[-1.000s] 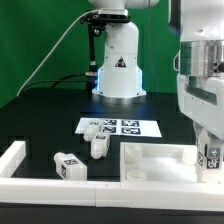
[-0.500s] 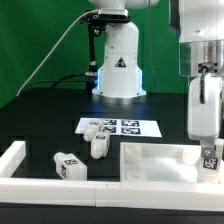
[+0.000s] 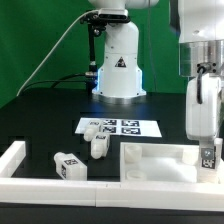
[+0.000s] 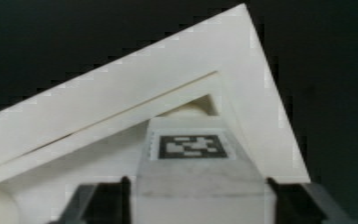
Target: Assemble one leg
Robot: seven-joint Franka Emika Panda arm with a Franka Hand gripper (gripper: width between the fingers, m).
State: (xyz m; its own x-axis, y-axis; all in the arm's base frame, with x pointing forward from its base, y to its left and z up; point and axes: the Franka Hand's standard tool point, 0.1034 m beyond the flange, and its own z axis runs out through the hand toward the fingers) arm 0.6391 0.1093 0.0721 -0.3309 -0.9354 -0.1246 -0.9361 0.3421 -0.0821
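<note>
My gripper (image 3: 208,158) is shut on a leg (image 3: 209,154), a small white block with a square tag, and holds it upright at the right end of the large white panel (image 3: 150,160). In the wrist view the leg (image 4: 194,165) sits between my two dark fingers (image 4: 98,204), with its tag facing the camera. It is just over the panel's pointed corner (image 4: 176,85), and I cannot tell if they touch. Three more legs lie loose on the table: one at the exterior view's left (image 3: 68,165), one nearer the middle (image 3: 99,146), and one on the marker board's edge (image 3: 92,128).
The marker board (image 3: 125,127) lies behind the panel. White border rails run along the front (image 3: 60,190) and the exterior view's left (image 3: 14,158). The arm's white base (image 3: 118,65) stands at the back.
The hand has turned about its upright axis and now looks narrower in the exterior view. The leg stays in its grip at the panel's right end. The loose legs have not moved.
</note>
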